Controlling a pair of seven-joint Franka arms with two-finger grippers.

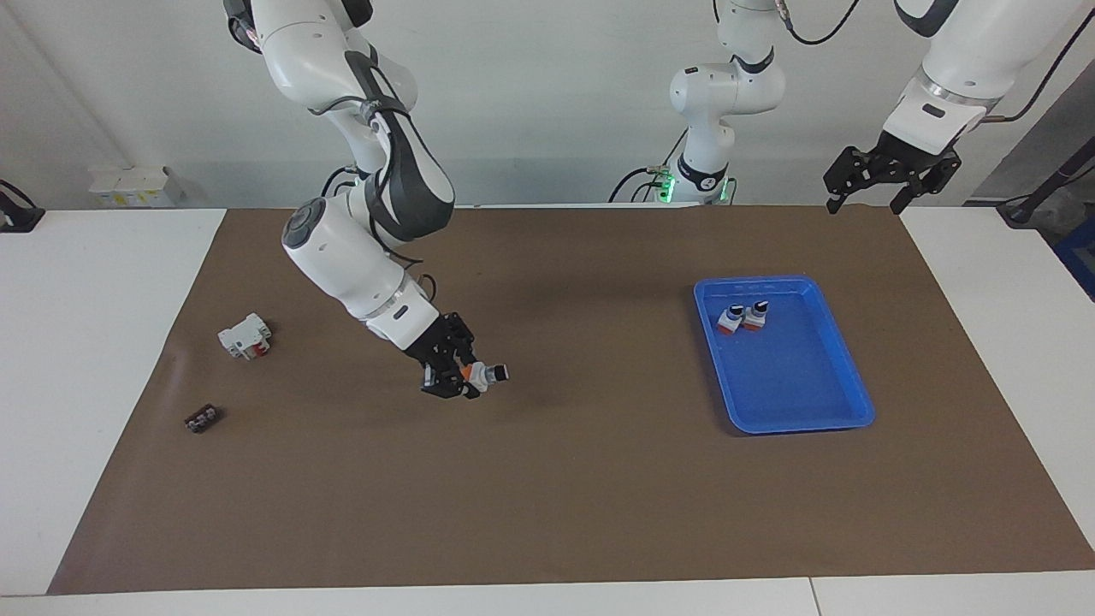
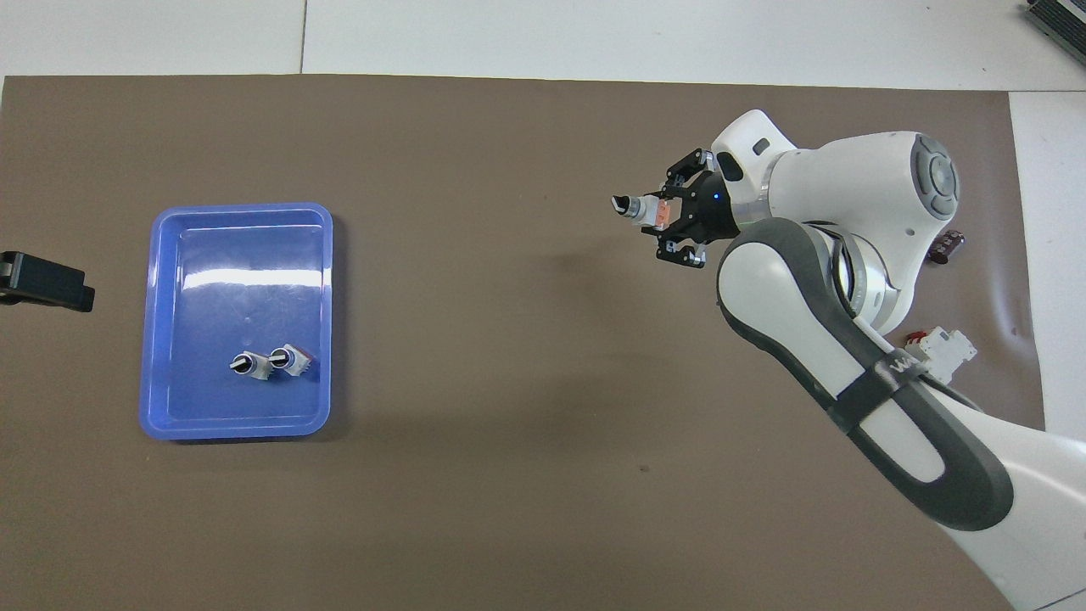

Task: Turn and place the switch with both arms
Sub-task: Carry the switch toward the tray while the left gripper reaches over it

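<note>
Gripping the switch (image 1: 484,375) by its orange end, the right gripper (image 1: 452,376) hung above the brown mat (image 1: 547,513), knob pointing toward the blue tray (image 1: 858,402). Two more switches (image 1: 742,317) lay in the tray (near the corner closest to the robots). The left gripper (image 1: 866,203) waited with fingers spread, raised over the mat's edge by the left arm's base. A white-and-red block (image 1: 245,336) and black piece (image 1: 203,418) lay near the mat's right-arm end.
</note>
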